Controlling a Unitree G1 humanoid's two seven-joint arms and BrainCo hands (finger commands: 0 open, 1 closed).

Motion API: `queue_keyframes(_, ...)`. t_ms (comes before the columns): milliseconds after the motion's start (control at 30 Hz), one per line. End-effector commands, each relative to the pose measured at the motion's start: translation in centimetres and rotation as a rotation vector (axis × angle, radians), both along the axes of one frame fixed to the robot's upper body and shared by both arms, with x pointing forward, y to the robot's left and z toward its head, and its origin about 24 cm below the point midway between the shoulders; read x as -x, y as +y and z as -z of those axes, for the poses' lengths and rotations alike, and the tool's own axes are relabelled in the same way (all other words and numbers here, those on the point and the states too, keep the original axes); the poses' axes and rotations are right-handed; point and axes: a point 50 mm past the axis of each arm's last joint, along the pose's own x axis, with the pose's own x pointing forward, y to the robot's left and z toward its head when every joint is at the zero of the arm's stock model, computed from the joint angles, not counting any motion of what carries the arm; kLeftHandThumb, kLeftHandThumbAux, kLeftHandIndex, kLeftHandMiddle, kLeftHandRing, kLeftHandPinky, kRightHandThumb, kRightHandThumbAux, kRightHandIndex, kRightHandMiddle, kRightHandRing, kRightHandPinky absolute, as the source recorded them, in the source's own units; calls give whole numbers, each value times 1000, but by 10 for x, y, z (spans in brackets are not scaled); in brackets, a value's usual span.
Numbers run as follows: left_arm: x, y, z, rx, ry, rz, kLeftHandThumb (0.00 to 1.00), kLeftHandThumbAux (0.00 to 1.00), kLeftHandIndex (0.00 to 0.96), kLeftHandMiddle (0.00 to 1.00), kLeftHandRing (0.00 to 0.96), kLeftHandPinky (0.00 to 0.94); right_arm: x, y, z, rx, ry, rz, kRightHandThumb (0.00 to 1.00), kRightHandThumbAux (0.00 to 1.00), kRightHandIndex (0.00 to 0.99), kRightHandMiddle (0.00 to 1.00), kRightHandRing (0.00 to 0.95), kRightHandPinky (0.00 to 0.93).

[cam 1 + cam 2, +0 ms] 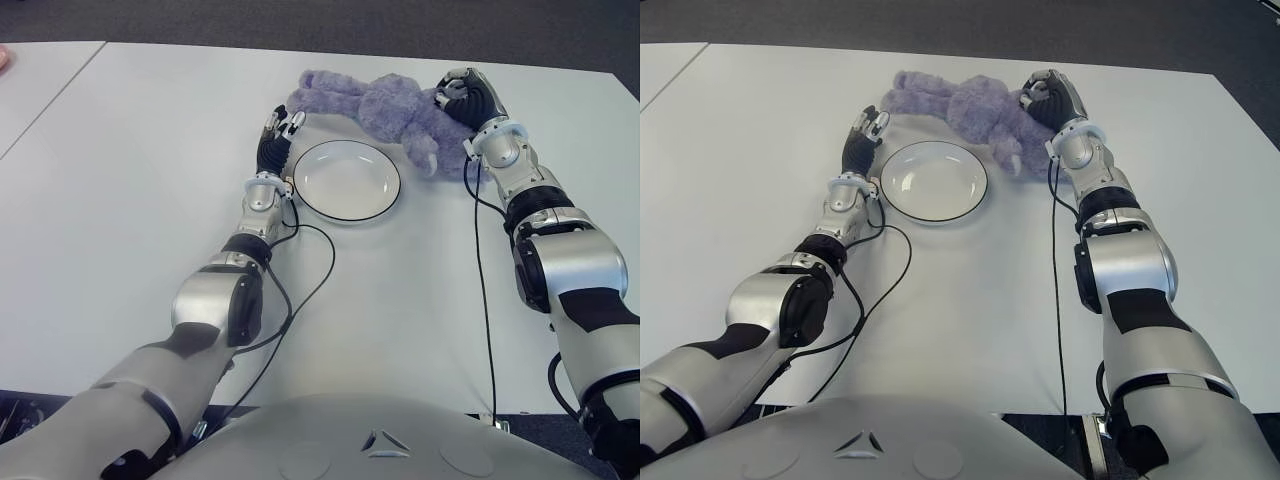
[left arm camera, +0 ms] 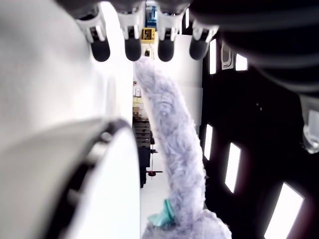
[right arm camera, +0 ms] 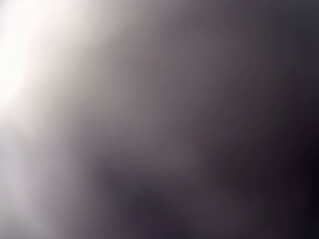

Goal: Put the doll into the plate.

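The fluffy lilac plush doll is held up above the white table, just beyond the empty round white plate. The right hand holds its far end; its fingers are curled over the plush. The left hand, fingers extended, holding nothing, sits beside the plate's left rim.

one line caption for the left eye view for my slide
Right hand curled on the purple doll held up beyond the empty plate; left hand open beside the plate's left rim.
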Motion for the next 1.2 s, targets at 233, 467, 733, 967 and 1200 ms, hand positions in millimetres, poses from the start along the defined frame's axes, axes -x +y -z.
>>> queue_keyframes(233, 70, 7, 97, 30, 441, -33, 0, 411, 0, 66, 58, 59, -5, 1, -21, -8, -54, 11, 688, 721, 438, 864, 849, 838)
queue_keyframes(467, 67, 19, 95, 41, 437, -87, 0, 430, 0, 58, 54, 40, -8, 1, -34, -6, -89, 12, 688, 721, 438, 863, 849, 848)
queue_keyframes(733, 67, 36, 95, 95, 432, -178, 0, 438, 0, 52, 50, 38, -10, 5, -47, -6, -127, -3, 686, 721, 438, 874, 860, 857)
queue_keyframes(967, 68, 41, 97, 115, 449, -211, 0, 441, 0, 53, 53, 37, -11, 10, -53, 1, -148, -13, 688, 721, 438, 873, 858, 851)
queue_keyframes(1200, 70, 47, 98, 128, 459, -240, 0, 460, 0, 49, 50, 32, -12, 17, -64, 16, -188, -36, 691, 721, 439, 869, 852, 846)
